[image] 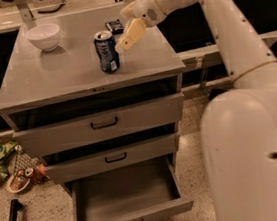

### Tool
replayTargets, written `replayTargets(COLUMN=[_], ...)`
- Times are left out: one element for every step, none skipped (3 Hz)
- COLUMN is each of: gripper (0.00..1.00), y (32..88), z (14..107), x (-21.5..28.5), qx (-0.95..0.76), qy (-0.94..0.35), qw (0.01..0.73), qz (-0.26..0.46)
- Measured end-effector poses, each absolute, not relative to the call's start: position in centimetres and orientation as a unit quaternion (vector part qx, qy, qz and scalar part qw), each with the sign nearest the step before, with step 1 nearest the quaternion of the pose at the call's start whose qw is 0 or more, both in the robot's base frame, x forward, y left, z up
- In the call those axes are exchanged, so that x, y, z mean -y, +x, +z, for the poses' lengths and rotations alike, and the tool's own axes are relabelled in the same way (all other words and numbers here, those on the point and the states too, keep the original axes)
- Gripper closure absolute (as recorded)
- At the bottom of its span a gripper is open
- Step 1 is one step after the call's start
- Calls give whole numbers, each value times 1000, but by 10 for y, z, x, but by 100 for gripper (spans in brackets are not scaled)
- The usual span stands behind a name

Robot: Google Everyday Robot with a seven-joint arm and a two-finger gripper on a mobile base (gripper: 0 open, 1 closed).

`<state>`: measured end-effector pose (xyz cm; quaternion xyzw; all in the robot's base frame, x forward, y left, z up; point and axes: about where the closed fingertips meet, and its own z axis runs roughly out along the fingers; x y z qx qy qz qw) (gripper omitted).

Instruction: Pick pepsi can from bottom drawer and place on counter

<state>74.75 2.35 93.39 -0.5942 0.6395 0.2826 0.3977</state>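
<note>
Standing on the counter (63,74), above the pulled-open bottom drawer (129,219): your pepsi can (106,52).
You see it upright near the counter's front middle, with the gripper (124,42) just to its right at upper-body height; the jaws are open. Treat the can as probably light, thin-walled and slippery: take it gently around mid-body.
</note>
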Motion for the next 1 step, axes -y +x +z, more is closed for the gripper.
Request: replayTargets(gripper=[0], y=[749], z=[933], x=[-11], qx=[-648], qy=[-579], qw=[411], qz=[276])
